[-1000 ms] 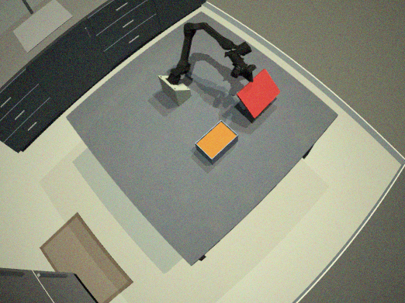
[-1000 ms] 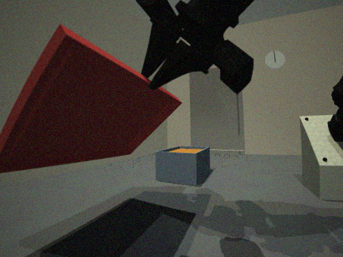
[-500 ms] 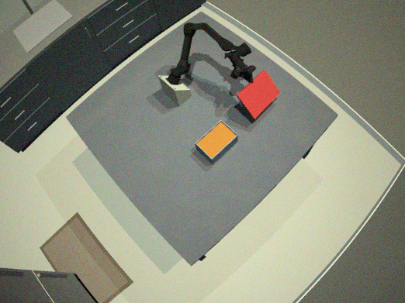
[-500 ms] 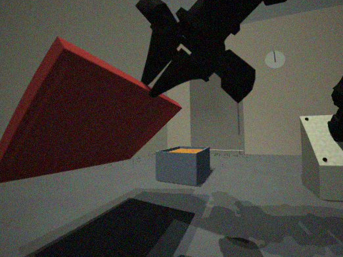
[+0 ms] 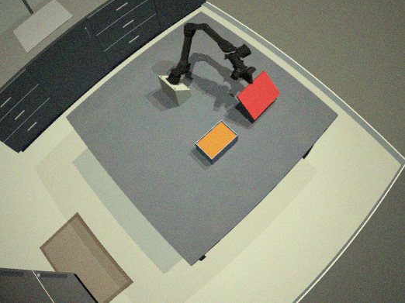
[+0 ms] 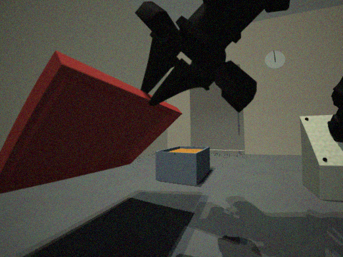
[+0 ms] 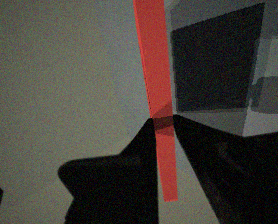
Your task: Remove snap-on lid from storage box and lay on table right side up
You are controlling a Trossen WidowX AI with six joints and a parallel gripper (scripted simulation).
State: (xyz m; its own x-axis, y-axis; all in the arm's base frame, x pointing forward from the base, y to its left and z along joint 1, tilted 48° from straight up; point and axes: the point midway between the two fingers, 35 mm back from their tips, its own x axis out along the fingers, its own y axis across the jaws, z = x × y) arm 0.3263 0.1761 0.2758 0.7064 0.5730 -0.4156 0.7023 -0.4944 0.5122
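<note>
The red lid (image 5: 258, 95) (image 6: 89, 123) (image 7: 154, 60) is held in the air above the table, tilted, with its smooth red top facing up and its shaded red underside showing in the exterior view. My gripper (image 5: 250, 82) (image 6: 148, 98) (image 7: 162, 120) is shut on one edge of the lid. The storage box (image 5: 212, 161) (image 6: 175, 167) stands upright and open on the table, apart from the lid, with an orange surface inside its blue-grey walls. The far fingertip is partly hidden behind the lid's edge in the exterior view.
The grey table (image 5: 155, 165) (image 6: 263, 186) bears the box and the pale wedge-shaped arm base (image 5: 181, 96) (image 6: 333, 183). The lid's dark shadow falls on the table below it. A dark cabinet row (image 5: 70, 72) runs beyond one table edge.
</note>
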